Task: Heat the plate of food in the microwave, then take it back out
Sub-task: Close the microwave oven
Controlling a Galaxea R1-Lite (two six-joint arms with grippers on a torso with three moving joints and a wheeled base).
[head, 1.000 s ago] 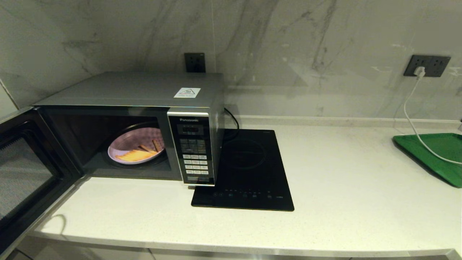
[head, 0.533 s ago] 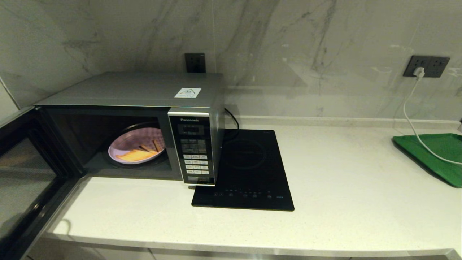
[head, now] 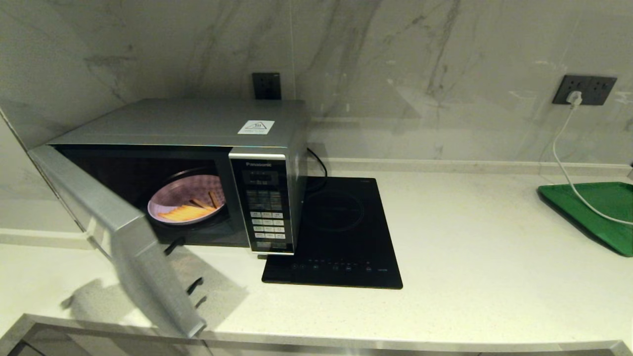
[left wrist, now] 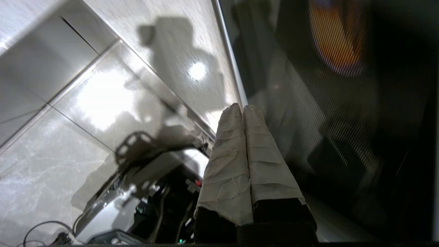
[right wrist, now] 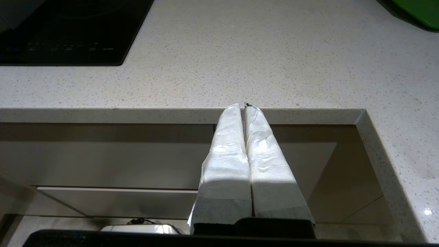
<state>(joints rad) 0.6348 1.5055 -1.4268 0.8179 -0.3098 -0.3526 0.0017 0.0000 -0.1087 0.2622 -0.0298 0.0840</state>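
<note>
The microwave (head: 198,123) stands at the counter's left with its door (head: 128,242) swung about halfway, its silver edge facing me. Inside, on the turntable, sits the lilac plate of food (head: 185,205) with orange-yellow fries. In the left wrist view my left gripper (left wrist: 242,107) is shut on nothing, its tips by the door's dark glass (left wrist: 325,120), and the plate (left wrist: 337,41) glows through the mesh. My right gripper (right wrist: 244,106) is shut and empty, low in front of the counter's edge (right wrist: 137,115). Neither gripper shows in the head view.
A flat black cooktop (head: 341,232) lies right of the microwave. At the far right a green tray (head: 603,212) has a white cable (head: 564,163) from the wall socket running across it. Bare counter lies between them.
The microwave door has swung from wide open at the left to about halfway towards the opening. The plate has not moved.
</note>
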